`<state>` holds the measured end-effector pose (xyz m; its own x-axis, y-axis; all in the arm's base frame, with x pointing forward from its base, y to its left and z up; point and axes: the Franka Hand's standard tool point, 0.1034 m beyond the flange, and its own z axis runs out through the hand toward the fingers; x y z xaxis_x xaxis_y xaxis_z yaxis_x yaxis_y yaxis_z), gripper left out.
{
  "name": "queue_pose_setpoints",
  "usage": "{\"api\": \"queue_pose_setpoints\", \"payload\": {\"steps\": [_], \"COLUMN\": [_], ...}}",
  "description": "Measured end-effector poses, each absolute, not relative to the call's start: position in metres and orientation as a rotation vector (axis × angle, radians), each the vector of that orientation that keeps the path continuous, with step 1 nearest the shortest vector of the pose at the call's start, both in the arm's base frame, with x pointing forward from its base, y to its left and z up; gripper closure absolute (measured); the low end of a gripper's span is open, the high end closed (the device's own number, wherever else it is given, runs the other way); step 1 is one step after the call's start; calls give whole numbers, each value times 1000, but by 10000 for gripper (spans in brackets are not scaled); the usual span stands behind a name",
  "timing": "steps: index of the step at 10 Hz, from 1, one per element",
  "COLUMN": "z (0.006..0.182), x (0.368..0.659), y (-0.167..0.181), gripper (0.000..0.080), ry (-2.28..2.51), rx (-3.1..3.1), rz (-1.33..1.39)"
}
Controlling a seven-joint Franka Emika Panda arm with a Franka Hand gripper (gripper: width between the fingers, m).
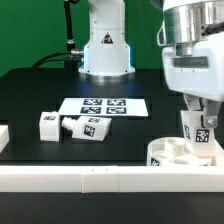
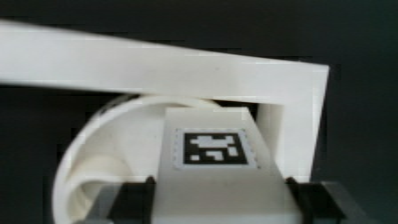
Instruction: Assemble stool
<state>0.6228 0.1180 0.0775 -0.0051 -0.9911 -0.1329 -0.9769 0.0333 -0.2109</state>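
The round white seat (image 1: 181, 153) lies at the exterior view's right, against the front rail, sockets up. My gripper (image 1: 202, 112) is shut on a white tagged leg (image 1: 203, 130) and holds it upright over the seat's right side, its lower end at a socket. In the wrist view the leg (image 2: 219, 160) fills the middle between my dark fingers (image 2: 128, 199), with the seat (image 2: 111, 150) beneath it. Two more tagged legs (image 1: 50, 123) (image 1: 88, 128) lie on the black table at the left.
The marker board (image 1: 103, 106) lies flat mid-table. White border rails run along the front (image 1: 90, 176) and at the corner in the wrist view (image 2: 178, 62). The robot base (image 1: 105, 45) stands at the back.
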Motion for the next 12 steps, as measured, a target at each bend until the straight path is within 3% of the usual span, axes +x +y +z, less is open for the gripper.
{"api": "queue_pose_setpoints", "payload": {"steps": [1, 2, 3, 4, 8, 12], "z": [78, 77, 77, 78, 118, 111], "x": [623, 622, 622, 622, 635, 633], "y": [120, 121, 122, 121, 118, 117], "gripper": [456, 376, 376, 213, 154, 151], "ry": [2122, 2155, 2138, 2117, 1750, 1235], "rx": [-1959, -1912, -1929, -1953, -2236, -2598], "rz": [-69, -53, -54, -58, -155, -236]}}
